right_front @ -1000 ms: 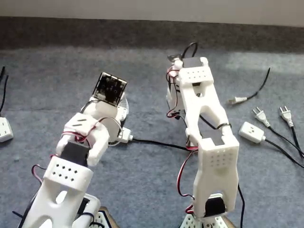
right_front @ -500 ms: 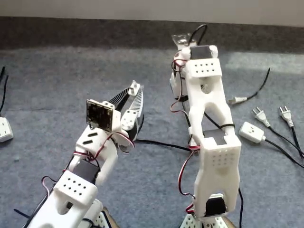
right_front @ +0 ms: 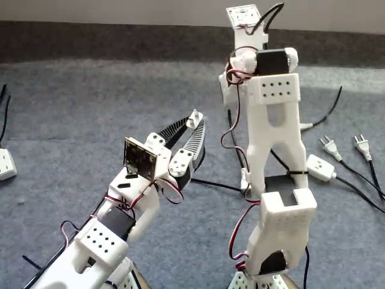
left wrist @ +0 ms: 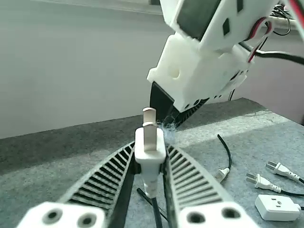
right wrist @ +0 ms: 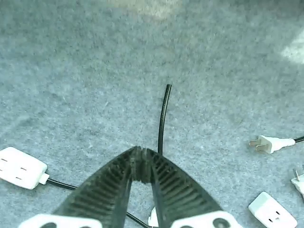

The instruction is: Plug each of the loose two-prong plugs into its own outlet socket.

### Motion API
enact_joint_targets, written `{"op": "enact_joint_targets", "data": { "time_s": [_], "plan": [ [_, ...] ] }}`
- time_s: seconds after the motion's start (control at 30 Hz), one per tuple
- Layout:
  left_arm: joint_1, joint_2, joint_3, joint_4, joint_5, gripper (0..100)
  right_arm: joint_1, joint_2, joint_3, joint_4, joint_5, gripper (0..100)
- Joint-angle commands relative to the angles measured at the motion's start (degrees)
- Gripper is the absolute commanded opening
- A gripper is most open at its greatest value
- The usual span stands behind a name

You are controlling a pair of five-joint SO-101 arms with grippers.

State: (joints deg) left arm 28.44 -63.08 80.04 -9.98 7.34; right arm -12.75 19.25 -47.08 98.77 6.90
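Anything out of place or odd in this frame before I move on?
One oddity: the black cord on the carpet stops in a bare end, joined to no socket. Otherwise nothing stands out: the left gripper holds a plug squarely, prongs pointing outward, off the carpet.
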Motion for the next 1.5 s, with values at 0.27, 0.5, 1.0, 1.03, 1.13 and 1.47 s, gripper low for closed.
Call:
{"op": "enact_joint_targets", "data": {
  "time_s": [0.27, 0.5, 1.0, 1.03, 1.13, 1.47],
  "plan": [
    [0.84, -0.84, 1.19, -1.49, 0.44, 1, -6.73, -24.22, 3.21, 2.24, 0.79, 0.5],
    [0.92, -0.84, 1.10, -1.49, 0.44, 1, -21.58, -41.98, 17.98, 1.98, 5.01, 0.5],
    [2.42, -1.10, 1.10, -1.49, 0.44, 1, -28.97, -54.55, 50.86, -18.68, 9.23, 0.6],
    [2.42, -1.19, 1.10, -1.49, 0.44, 1, -28.97, -54.64, 52.09, -19.74, 9.32, 0.6],
    [2.24, -1.27, 1.10, -1.49, 0.44, 1, -27.21, -54.11, 54.02, -21.23, 9.32, 0.6],
    [2.07, -1.36, 1.10, -1.49, 0.44, 1, -12.09, -54.64, 63.96, -33.01, 16.09, 0.6]
  ]
}}
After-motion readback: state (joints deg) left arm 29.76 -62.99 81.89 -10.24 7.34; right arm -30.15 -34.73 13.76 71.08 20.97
